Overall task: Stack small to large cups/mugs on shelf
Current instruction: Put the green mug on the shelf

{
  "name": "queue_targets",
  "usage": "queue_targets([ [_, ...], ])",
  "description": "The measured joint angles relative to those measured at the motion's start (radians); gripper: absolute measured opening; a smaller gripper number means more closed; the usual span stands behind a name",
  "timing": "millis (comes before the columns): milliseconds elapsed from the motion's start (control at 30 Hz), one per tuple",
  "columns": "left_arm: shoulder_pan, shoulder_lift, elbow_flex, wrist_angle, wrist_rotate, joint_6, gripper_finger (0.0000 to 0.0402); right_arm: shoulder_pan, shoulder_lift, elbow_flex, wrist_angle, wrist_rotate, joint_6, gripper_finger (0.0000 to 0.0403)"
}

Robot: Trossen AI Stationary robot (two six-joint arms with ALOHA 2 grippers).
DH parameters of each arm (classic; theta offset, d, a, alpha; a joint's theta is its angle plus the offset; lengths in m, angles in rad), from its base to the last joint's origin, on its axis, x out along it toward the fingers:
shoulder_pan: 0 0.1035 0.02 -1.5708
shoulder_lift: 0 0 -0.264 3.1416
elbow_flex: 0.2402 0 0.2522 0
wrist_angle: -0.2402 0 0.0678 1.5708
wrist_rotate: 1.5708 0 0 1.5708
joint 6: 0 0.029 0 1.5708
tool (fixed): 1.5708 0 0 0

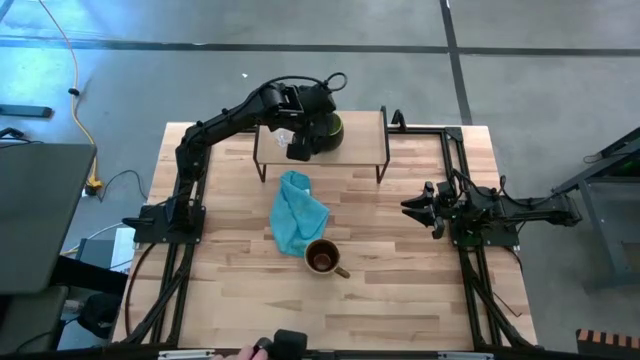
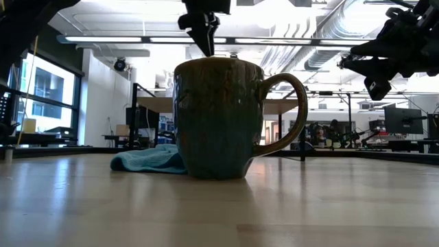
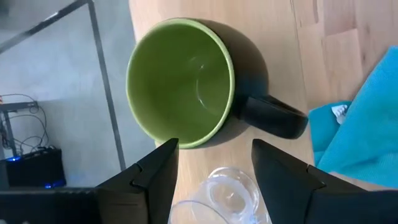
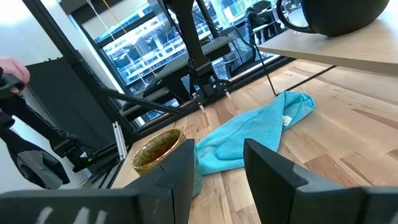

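Observation:
A dark mug with green inside (image 3: 180,81) stands upright on the light-wood shelf (image 1: 365,135) at the table's far middle, handle toward the teal cloth. My left gripper (image 3: 214,163) hovers over the shelf just beside that mug, part open near a small clear glass cup (image 3: 227,196). The olive-tan mug with brown inside (image 1: 322,258) stands on the tabletop toward the near edge and fills the middle of the low view (image 2: 219,116). My right gripper (image 1: 408,207) waits open at the table's right side, nothing between its fingers (image 4: 180,171). My left gripper has nothing between its two fingers, the glass cup standing beyond them. The fingers slant down from above the shelf. The cup still stands on the shelf, mouth up, next to the dark mug's rim. The fingers do not touch the cup yet.
A teal-blue cloth (image 1: 297,212) lies crumpled on the table between the shelf and the olive-tan mug. The shelf stands on thin black legs (image 1: 380,165). Black arm frames run along the table's left and right edges.

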Motion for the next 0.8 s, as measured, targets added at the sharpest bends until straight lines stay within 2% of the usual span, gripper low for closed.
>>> queue_targets([
  [400, -0.002, 0.0, -0.002, -0.029, 0.013, -0.056, 0.019, 0.0, 0.0, 0.0, 0.0, 0.0, -0.004, 0.0128],
  [800, -0.013, 0.0, -0.06, -0.022, 0.012, -0.082, 0.019, 0.0, 0.0, 0.0, 0.0, -0.003, -0.012, 0.0128],
])
